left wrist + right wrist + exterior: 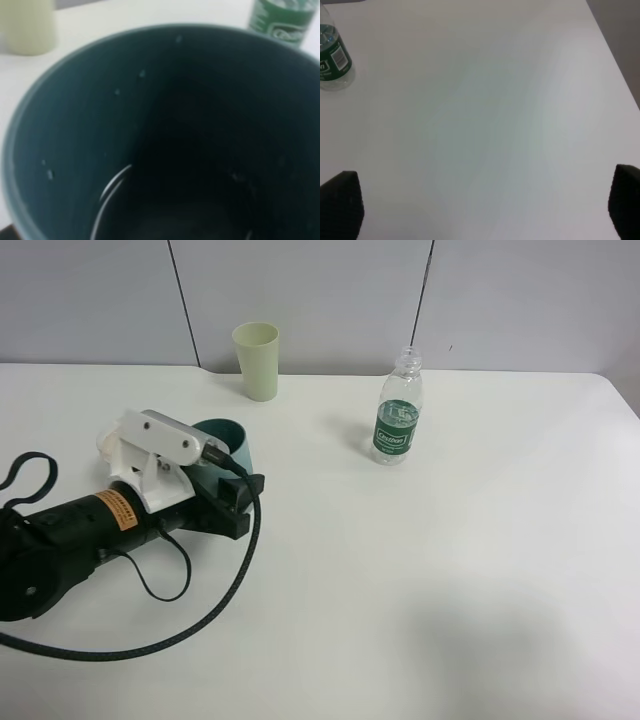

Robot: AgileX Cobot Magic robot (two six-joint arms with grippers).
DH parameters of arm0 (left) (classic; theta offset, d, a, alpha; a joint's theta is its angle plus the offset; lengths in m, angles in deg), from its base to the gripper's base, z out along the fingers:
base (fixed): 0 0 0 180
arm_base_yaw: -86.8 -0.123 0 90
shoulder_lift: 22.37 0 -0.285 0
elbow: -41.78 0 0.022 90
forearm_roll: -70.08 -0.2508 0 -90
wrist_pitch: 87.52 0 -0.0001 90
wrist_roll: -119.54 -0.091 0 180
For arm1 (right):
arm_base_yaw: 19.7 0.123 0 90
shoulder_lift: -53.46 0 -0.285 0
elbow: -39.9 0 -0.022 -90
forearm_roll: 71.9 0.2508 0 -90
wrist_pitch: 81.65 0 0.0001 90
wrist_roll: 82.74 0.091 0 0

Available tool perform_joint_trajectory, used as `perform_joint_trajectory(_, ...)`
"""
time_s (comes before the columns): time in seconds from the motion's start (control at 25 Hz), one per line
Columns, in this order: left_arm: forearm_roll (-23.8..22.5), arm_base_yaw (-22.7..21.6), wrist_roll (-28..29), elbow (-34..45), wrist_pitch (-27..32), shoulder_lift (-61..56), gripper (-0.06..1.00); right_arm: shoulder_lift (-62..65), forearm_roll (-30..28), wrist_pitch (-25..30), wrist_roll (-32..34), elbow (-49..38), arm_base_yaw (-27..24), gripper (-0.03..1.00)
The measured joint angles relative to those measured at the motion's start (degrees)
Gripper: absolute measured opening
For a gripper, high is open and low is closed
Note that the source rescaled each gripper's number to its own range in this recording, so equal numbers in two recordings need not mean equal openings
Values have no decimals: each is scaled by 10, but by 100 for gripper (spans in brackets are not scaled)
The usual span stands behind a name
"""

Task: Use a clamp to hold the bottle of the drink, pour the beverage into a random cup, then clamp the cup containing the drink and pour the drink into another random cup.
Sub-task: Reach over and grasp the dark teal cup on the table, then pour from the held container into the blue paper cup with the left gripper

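The black left arm (pixel 60 540) reaches over the smooth white table (pixel 450 570), its cable (pixel 150 645) looped. The left gripper (pixel 210 462) clamps the round teal plastic cup (pixel 228 435), whose inside is droplet-speckled. The clear, green-labelled bottle (pixel 398 420) stands well apart. The right gripper (pixel 482 202) gapes, empty.

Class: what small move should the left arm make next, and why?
Probably ease the teal-green tumbler up, level. The left gripper is shut right at it (grip itself hidden), its camera looks into it, and the bottle stands uncapped, apart.
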Motion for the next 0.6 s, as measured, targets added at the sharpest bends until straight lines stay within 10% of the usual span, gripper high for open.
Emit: perform_joint_trajectory(0.6, 152, 0, -24, 118, -1, -112, 2, 0, 0, 0, 0, 0, 0, 100)
